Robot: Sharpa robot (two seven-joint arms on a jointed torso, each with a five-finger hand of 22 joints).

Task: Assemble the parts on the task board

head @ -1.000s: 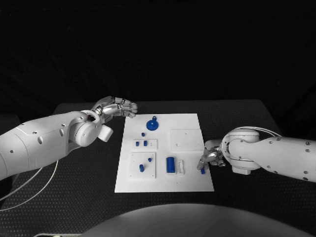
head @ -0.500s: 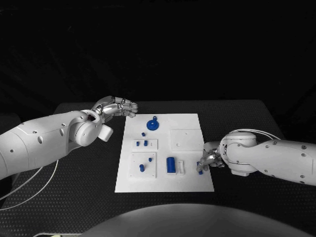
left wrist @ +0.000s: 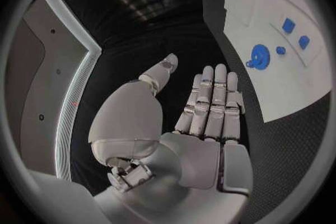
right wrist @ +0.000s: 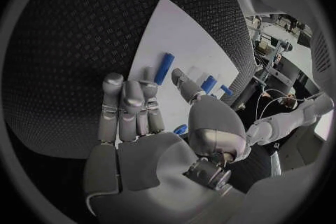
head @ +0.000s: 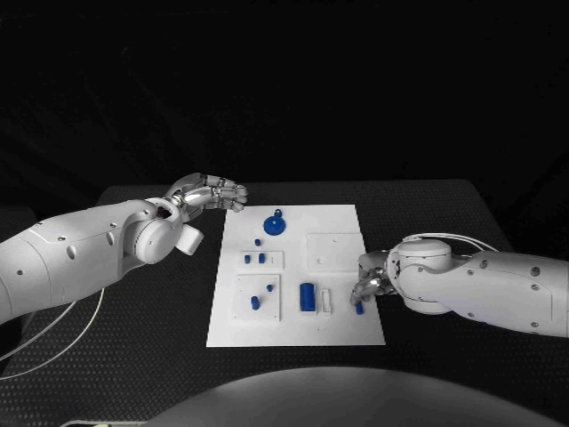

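The white task board [head: 298, 329] lies in the middle of the table. On it are a blue gear [head: 275, 224], a blue cylinder [head: 308, 296] and several small blue pieces. A short blue peg [head: 359, 307] lies at its right edge. My right hand [head: 372, 285] hovers just above that peg. In the right wrist view its fingers [right wrist: 126, 101] are stretched out, holding nothing, with the peg [right wrist: 164, 68] flat on the board [right wrist: 182, 33] just past the fingertips. My left hand [head: 211, 193] hangs off the board's far left corner, fingers [left wrist: 210, 101] straight and empty, the gear [left wrist: 259, 56] ahead of it.
The board has white raised plates; one [head: 334, 248] at the right holds no piece. Black table [head: 144, 311] surrounds the board on all sides. A white cable [head: 54, 342] runs under my left arm.
My right arm has shifted only slightly, and its hand is still by the peg at the right edge. The left arm has not moved.
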